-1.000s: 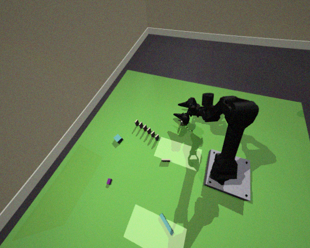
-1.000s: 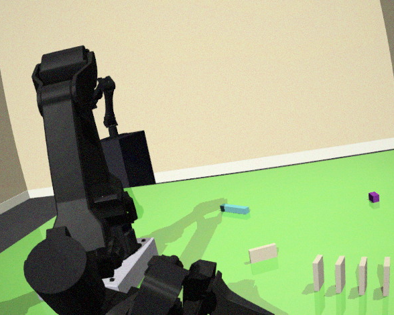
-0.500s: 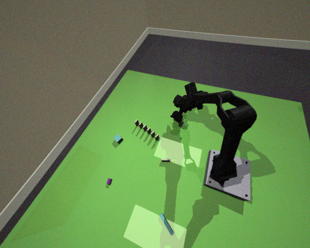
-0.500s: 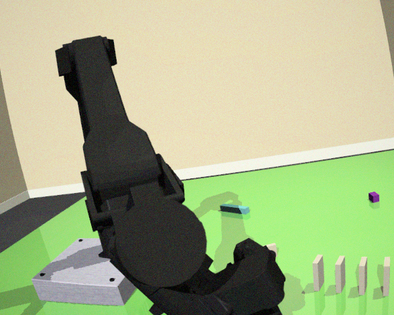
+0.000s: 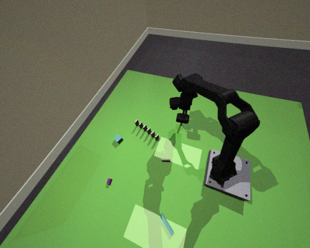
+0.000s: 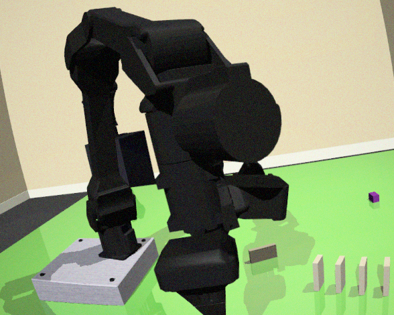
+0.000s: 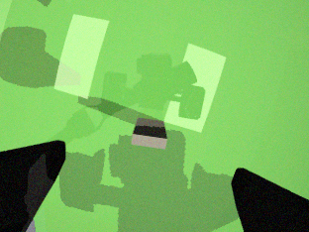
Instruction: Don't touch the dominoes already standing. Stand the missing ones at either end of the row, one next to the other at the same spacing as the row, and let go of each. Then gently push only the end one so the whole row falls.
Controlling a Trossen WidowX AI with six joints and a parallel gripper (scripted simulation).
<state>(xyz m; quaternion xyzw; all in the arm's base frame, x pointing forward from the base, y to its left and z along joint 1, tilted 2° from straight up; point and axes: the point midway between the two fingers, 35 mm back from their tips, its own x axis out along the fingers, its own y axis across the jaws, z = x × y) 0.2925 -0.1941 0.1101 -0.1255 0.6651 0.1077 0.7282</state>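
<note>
End effector [image 5: 180, 126] [image 6: 208, 299] [image 7: 151, 167] spread wide, nothing held, probably giving loose domino [image 7: 150, 133] room between fingers; standing row [image 5: 148, 130] [image 6: 362, 276] sets spacing for additions.

In the exterior view, the picture's bottom edge cuts off the jaws [image 6: 209, 303] (their tips are out of frame).

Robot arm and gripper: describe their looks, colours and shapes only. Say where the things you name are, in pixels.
The matte black six-joint arm [image 5: 231, 125] [image 6: 102, 135] has chunky angular links and rounded cylindrical joint housings. Its black parallel-jaw gripper [image 7: 151, 167] has two dark, wedge-shaped fingers with blunted tips. No cables or markings are discernible.
</note>
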